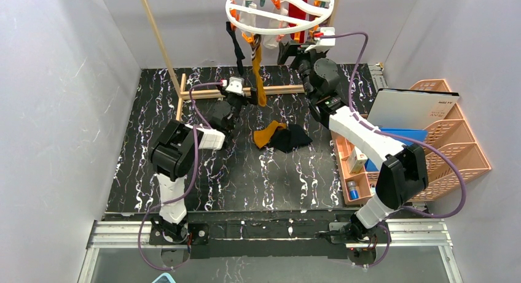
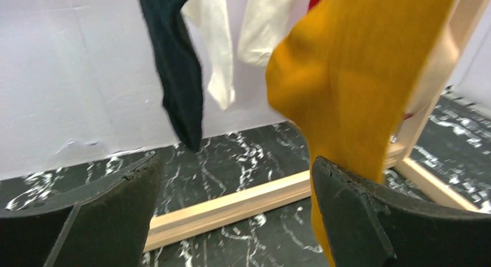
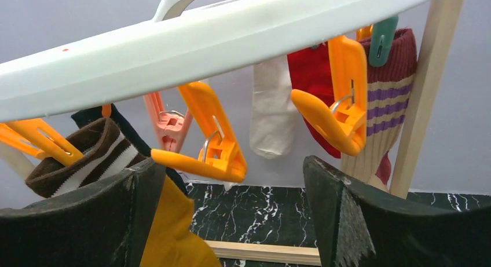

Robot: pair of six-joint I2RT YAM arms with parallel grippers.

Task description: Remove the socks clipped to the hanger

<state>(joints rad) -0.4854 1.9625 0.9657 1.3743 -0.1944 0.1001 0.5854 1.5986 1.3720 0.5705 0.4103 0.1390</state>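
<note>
under hanger (image 3: 231, 41): orange clothespins (image 3: 214, 145) and hanging socks (image 2: 347, 76) crowd the gap
mat (image 1: 246, 178), near half: open
mid-mat: loose socks (image 1: 293, 139)
back: wooden frame (image 1: 282, 88) blocks

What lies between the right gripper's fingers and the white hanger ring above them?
Orange clothespins dangling from the hanger, just above the open right gripper; the right wrist view shows it.
</note>
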